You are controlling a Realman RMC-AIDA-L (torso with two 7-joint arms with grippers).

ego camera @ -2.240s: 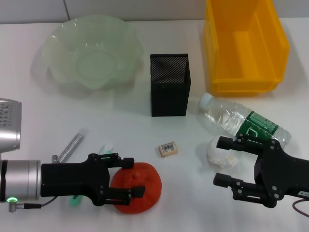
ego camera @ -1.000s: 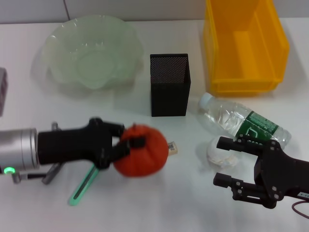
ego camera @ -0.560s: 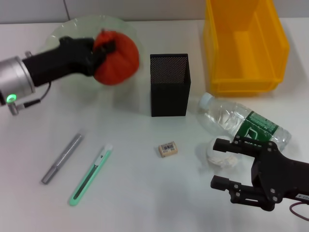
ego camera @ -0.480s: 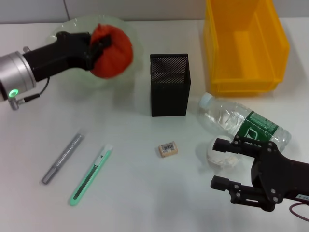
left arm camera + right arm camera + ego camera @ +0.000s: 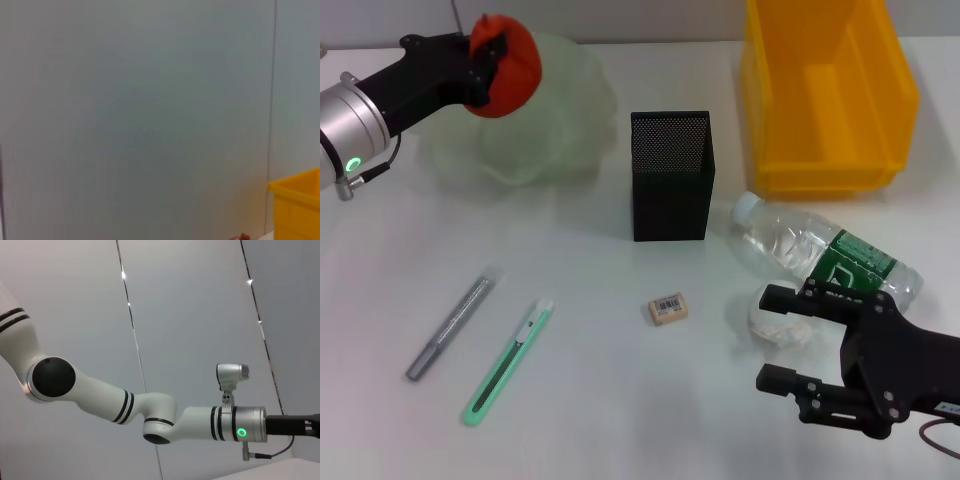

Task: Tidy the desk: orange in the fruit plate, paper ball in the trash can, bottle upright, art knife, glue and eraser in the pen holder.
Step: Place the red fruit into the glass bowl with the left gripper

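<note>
A white tabletop (image 5: 620, 400) seen from above. The left gripper (image 5: 485, 60) is clamped on the orange (image 5: 507, 66), its jaws closed around the fruit, and holds it raised over the far left rim of the pale green fruit plate (image 5: 550, 120). Moments ago the orange was lifted from the near tabletop and carried out over the plate; it has since drifted a little farther out and to the left, and it has not been let go. That suggests the first chore is close to done: the fruit probably needs to come down into the bowl before the jaws part.

The right gripper (image 5: 790, 340) hovers low at the near right, jaws spread wide, and has barely shifted. The white paper ball (image 5: 775, 318) lies just beyond its jaws, close to the upper finger. Past that, the clear bottle (image 5: 825, 248) lies on its side, not yet stood up. Farther off behind it sits the yellow trash can (image 5: 825, 90).

Well to the left of the right jaws rests the small eraser (image 5: 668, 308), and farther left the green art knife (image 5: 508, 362) and the grey glue stick (image 5: 448, 328) lie side by side. The black mesh pen holder (image 5: 672, 175) stands upright in the middle, and none of the three is in it yet.
</note>
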